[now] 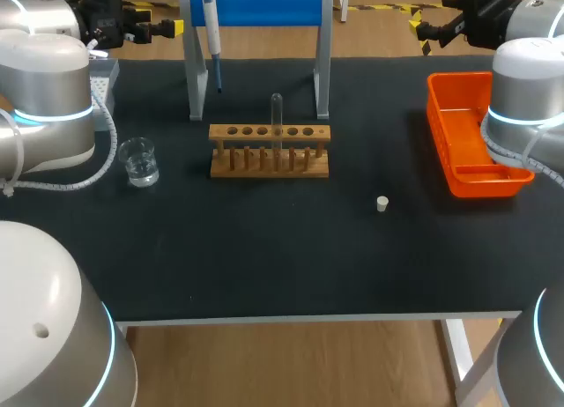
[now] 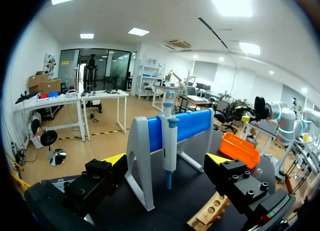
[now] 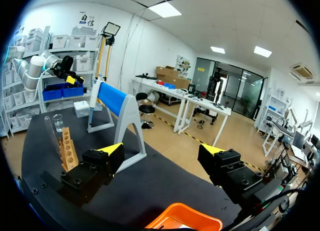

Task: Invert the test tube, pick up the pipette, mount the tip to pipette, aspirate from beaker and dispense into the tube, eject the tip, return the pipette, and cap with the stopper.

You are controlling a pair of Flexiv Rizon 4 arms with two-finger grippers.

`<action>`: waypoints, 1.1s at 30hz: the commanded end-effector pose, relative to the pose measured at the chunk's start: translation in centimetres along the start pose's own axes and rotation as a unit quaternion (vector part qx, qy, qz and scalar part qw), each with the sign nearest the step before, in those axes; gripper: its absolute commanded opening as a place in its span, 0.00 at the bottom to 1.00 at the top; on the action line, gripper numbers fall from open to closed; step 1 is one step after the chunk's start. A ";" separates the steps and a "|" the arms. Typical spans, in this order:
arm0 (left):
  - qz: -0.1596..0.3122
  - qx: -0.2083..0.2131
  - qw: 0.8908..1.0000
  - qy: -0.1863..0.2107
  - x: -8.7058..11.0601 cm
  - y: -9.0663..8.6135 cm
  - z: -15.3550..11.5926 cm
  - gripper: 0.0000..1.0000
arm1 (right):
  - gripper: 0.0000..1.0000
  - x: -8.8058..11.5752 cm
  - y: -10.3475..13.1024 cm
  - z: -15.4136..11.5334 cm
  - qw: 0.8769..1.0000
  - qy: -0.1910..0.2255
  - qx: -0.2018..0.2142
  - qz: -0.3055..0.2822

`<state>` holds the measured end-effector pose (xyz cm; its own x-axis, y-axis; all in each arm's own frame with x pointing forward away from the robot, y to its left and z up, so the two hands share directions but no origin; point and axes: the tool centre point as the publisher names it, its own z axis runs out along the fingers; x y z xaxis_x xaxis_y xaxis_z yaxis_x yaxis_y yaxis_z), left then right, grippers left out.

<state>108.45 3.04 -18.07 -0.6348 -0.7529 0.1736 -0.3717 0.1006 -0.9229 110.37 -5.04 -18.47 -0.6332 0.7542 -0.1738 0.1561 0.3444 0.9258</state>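
A clear test tube [image 1: 277, 116] stands in the wooden rack [image 1: 269, 151] at mid-table, also seen in the right wrist view as the tube [image 3: 50, 130] in the rack [image 3: 68, 148]. The pipette [image 1: 211, 33] hangs on the blue-barred stand [image 1: 257, 9]; in the left wrist view this pipette [image 2: 170, 148] is just ahead of my open left gripper [image 2: 165, 161]. A glass beaker [image 1: 139, 160] with liquid sits left of the rack. The small white stopper [image 1: 382, 203] lies to the rack's front right. My left gripper [image 1: 150, 28] and right gripper [image 1: 421, 30] hover open and empty over the far edge.
An orange tray [image 1: 463, 138] stands at the right, partly behind my right arm; its corner [image 3: 185, 220] shows under the right gripper [image 3: 161, 150]. A grey box with holes [image 1: 102, 77] sits at the far left behind my left arm.
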 end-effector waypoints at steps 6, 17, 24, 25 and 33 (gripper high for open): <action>0.000 0.002 1.000 0.000 0.0 0.1 0.0 1.00 | 1.00 0.0 0.0 0.0 1.000 0.000 0.000 0.000; 0.000 0.002 1.000 0.000 0.0 0.1 0.0 1.00 | 1.00 0.4 0.2 -0.8 1.000 0.006 -0.006 -0.002; 0.000 0.002 1.000 0.000 0.0 0.1 0.0 1.00 | 1.00 3.5 -0.2 -6.1 0.998 0.046 -0.040 0.011; 0.000 0.002 1.000 0.000 0.0 0.1 0.0 1.00 | 1.00 4.0 -0.5 -6.8 0.998 0.049 -0.041 0.012; 0.000 0.002 1.000 0.000 0.0 0.1 0.0 1.00 | 1.00 9.4 -2.4 -11.6 0.993 0.100 -0.053 0.030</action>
<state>108.45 3.03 -18.06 -0.6348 -0.7529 0.1737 -0.3718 0.1006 -0.9228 100.03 -2.68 -19.10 -0.7647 0.6414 -0.0618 0.1371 0.2556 0.9570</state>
